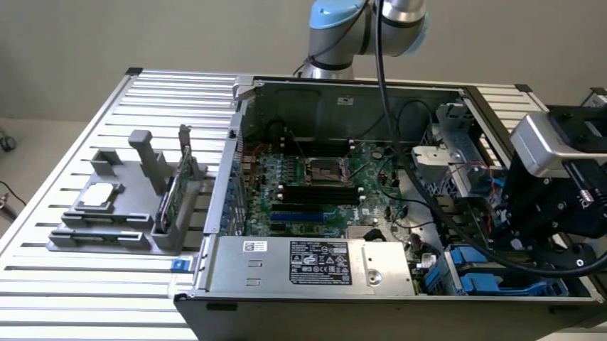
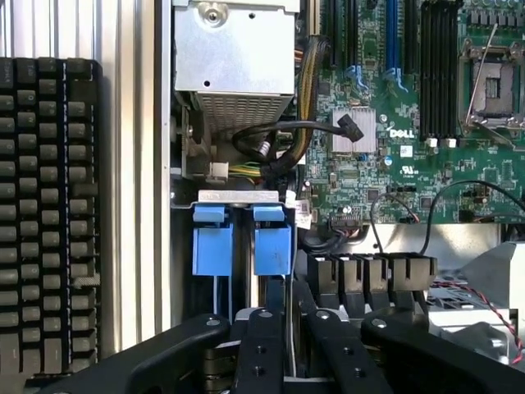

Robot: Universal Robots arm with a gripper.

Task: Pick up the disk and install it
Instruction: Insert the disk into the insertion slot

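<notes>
Holding narrow, gripper (image 2: 289, 318) is above the drive bay; the blue carriers sit inside the computer case (image 1: 342, 96), just beyond.

Exterior view overlooks the open case (image 1: 323, 106); the close wrist view, seemingly straight down, shares its motherboard (image 1: 365, 206)

Exterior view. Tabletop (image 1: 57, 284) carries everything. Open computer case (image 1: 342, 89) sits from mid-frame to the right. Motherboard (image 1: 313, 185) lies on the case floor, with the power supply (image 1: 313, 263) before it along the near wall. Drive bay (image 1: 488, 277) is in the case's lower-right corner, with the gripper (image 2: 289, 328) above it. Parts holder (image 1: 109, 231) is at frame left, just beside the case. A chip (image 1: 99, 195) lies on it, and a circuit card (image 1: 175, 192) stands on edge at its right side.
</notes>
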